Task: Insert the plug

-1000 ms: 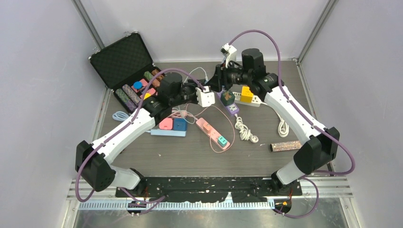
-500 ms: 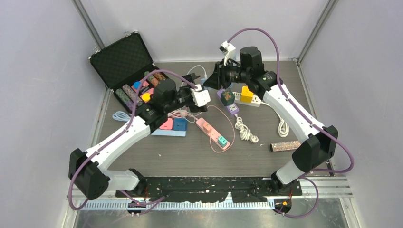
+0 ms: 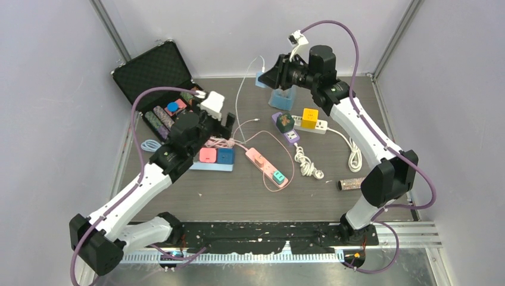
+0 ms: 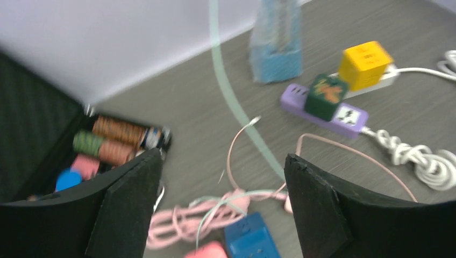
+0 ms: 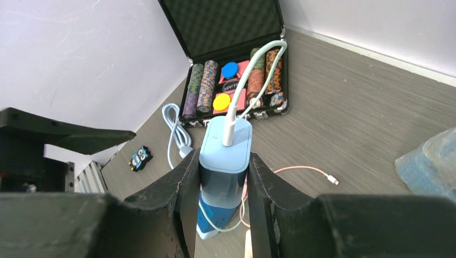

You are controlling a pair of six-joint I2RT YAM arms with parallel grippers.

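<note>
**Plug.** The blue adapter plug point(image 3: 261, 80) is off the bench point(image 3: 226, 196), held in the air over the far middle of it. A white cable point(image 3: 239, 98) leaves its top face, arcs up, then drops to the bench on the left.

**Grip.** The right end effector point(image 5: 223, 166) is pinching the plug by its two broad sides, fingers pressed flat on the body.

**Plug axis.** In the right wrist view the cable end faces the camera. The long axis runs away from it, down toward the bench. The prongs are hidden, so I cannot tell which way they face about that axis.

**Likely target (judgement).**
- The pink power strip point(image 3: 266, 165) lies almost straight toward the near edge from the plug, and lower.
- Its long axis runs diagonally, far-left to near-right.
- A teal plug point(image 3: 277, 176) sits at the near-right end. A pink plug sits toward the far-left end, and the sockets are too small to make out.
- The purple strip point(image 3: 290, 136), which carries a green cube, is closer to the right end effector and also toward the near edge.

**Key relation.** The plug must come down and toward the near edge, with its prong end turned to face the strip's top.

**Other arm.** The left end effector point(image 4: 223, 161) is spread wide with nothing between its fingers. It hangs near the black case point(image 3: 156, 74), left of the pink strip and well apart from the plug. The right arm is the one placed to insert.
</note>
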